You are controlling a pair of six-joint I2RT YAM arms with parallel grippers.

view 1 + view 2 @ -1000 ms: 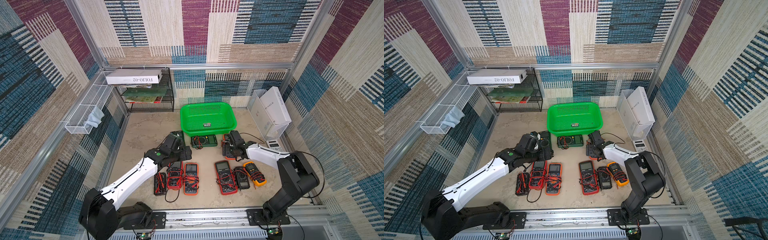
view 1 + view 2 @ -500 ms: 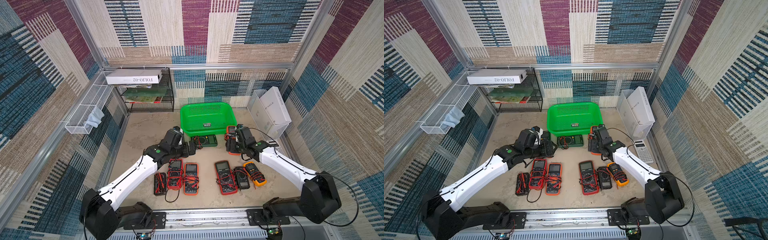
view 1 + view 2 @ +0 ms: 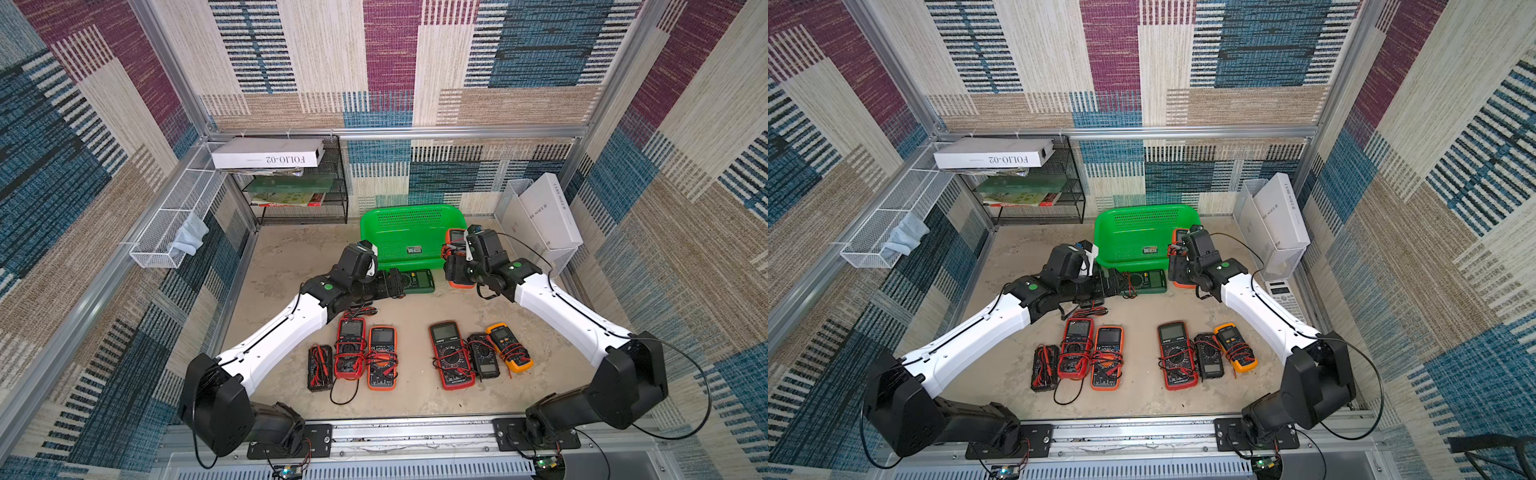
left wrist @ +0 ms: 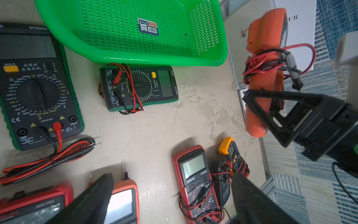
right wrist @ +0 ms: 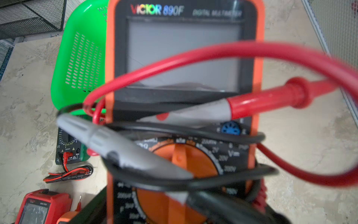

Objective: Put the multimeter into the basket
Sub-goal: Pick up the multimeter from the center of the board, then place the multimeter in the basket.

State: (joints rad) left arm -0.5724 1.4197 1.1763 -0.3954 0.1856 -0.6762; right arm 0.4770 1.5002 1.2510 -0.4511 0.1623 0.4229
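Note:
The green basket (image 3: 409, 216) (image 3: 1142, 220) (image 4: 135, 56) stands at the back middle and holds only a sticker. My right gripper (image 3: 457, 266) (image 3: 1177, 270) (image 4: 265, 114) (image 5: 182, 213) is shut on an orange multimeter (image 3: 455, 236) (image 3: 1179, 235) (image 4: 265, 48) (image 5: 184, 54) wrapped in red and black leads. The meter is held steeply, screen end up, beside the basket's right end. My left gripper (image 3: 395, 284) (image 3: 1117, 282) (image 4: 173, 176) is open with nothing in it, just left of a small green multimeter (image 3: 417, 280) (image 3: 1148, 279) (image 4: 138, 89) lying before the basket.
A larger green multimeter (image 4: 36, 87) (image 5: 67, 149) with loose leads lies under my left wrist. Several multimeters (image 3: 451, 353) lie in a row at the front. A black mesh rack (image 3: 299, 195), a white wire basket (image 3: 174, 220), white boxes (image 3: 544, 212) and a calculator (image 3: 1285, 293) line the edges.
My right gripper has lifted the orange multimeter off the table and carried it back toward the basket's right end. My left arm has reached right, toward the small green multimeter.

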